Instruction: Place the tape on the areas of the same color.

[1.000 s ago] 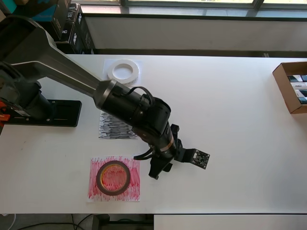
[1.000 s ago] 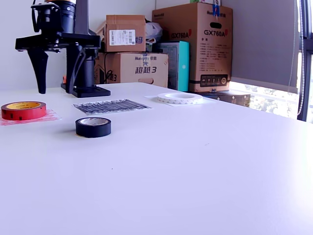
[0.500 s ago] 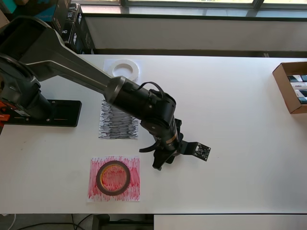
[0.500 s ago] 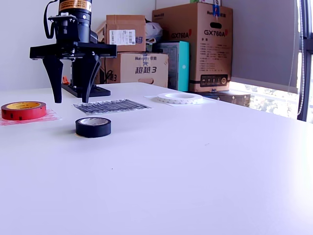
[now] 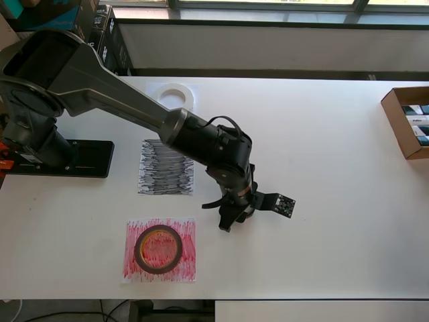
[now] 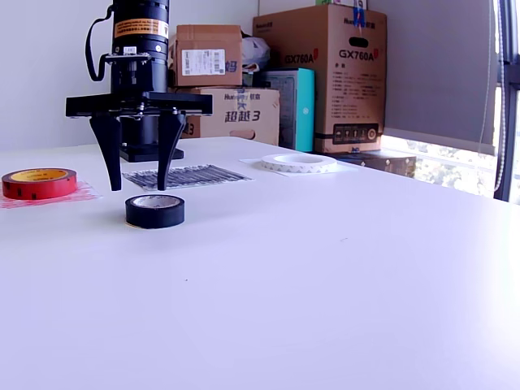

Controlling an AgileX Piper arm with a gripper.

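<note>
Table [image 5: 335,201]: a white top that carries everything; it fills most of both views.
Arm [image 5: 114,94]: a dark arm reaching from its base at the overhead view's left edge out over the middle of the table.
Boxes [image 6: 321,77]: cardboard cartons stacked behind the table in the exterior view; another open carton [image 5: 405,121] sits at the overhead view's right edge.
Hand [image 6: 138,187]: pointing straight down, its two fingers spread apart with nothing between them; the tips hang just above the table, behind the black roll in the exterior view.
Red sheet [image 5: 184,258]: lies near the table's front edge in the overhead view, at its left.
Black sheet [image 5: 165,176]: lies between the red sheet and the white sheet, bare, with the arm crossing beside it.
White sheet [image 5: 153,88]: at the far side of the table, mostly covered by its roll and partly hidden by the arm.
Red roll [image 5: 158,248]: flat on the red sheet, within its edges.
White roll [image 6: 298,162]: flat on the white sheet.
Black roll [image 6: 154,210]: flat on bare table, off every sheet, near the black sheet; in the overhead view the hand hides it.
</note>
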